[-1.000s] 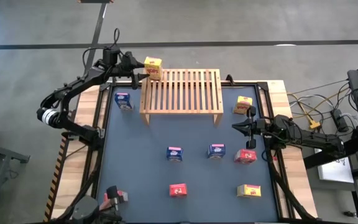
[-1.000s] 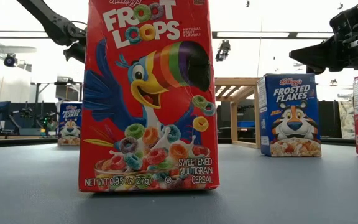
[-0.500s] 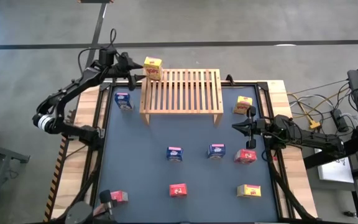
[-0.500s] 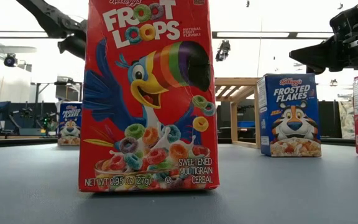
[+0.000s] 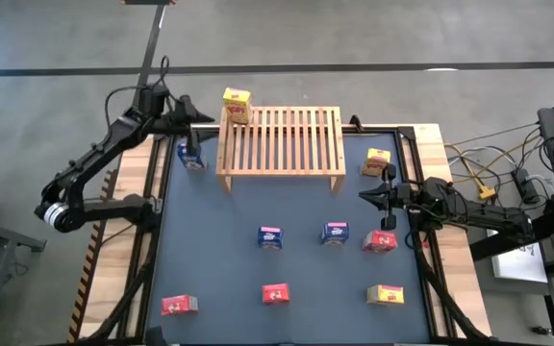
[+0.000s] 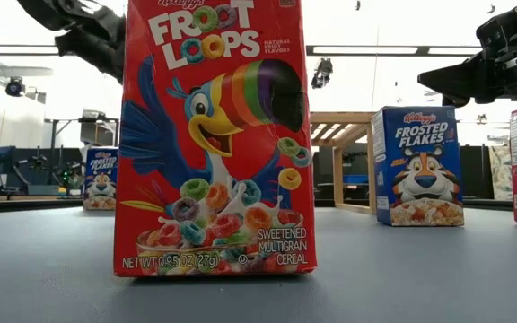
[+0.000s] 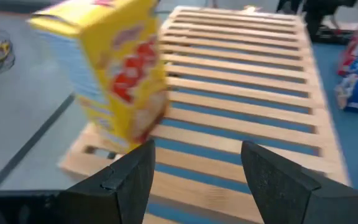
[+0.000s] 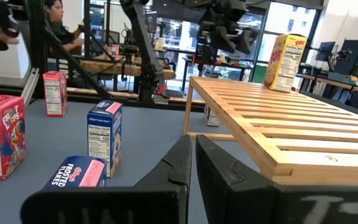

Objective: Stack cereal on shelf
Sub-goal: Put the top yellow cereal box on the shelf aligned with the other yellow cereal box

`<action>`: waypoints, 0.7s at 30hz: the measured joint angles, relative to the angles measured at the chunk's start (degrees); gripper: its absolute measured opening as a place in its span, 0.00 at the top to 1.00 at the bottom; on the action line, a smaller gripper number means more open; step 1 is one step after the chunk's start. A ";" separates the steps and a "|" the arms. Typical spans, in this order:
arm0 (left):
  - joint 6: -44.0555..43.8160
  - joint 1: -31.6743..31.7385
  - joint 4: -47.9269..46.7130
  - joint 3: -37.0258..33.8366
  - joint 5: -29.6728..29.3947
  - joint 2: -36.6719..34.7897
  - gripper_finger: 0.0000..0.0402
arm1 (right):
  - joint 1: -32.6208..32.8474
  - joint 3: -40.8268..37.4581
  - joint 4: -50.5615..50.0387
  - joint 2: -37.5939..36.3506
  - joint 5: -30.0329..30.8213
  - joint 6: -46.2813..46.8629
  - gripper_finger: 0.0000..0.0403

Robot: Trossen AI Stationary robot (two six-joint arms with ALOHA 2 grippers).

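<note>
Desk (image 5: 219, 269) surface is dark blue-grey matting, framed by pale wood and black rails, on a grey concrete floor (image 5: 373, 38) crossed by dark lines. The slatted shelf (image 5: 282, 139) sits at 12 o'clock, with one yellow cereal box (image 5: 236, 104) upright on its far-left corner. The left end effector (image 5: 203, 120) hovers just left of that box, fingers spread and empty. The right end effector (image 5: 365, 196) waits at 3 o'clock, fingers pressed together. Other boxes lie scattered over the mat; a red one (image 6: 215, 135) fills the low view. Beyond, a bright lab room with a person (image 8: 61, 25) seated.
</note>
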 joint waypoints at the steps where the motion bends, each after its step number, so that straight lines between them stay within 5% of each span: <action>1: -0.95 -0.55 1.39 -1.84 0.12 -1.57 0.46 | 0.00 0.01 0.01 0.00 -0.01 0.00 0.97; 10: -18.95 -11.56 26.13 -18.50 -0.77 -17.71 0.48 | 0.00 0.01 -0.01 0.00 -0.01 0.00 0.97; 21: -24.93 -38.46 48.83 -30.62 -25.60 -25.79 0.48 | 0.00 -0.01 0.01 0.00 0.01 0.00 0.97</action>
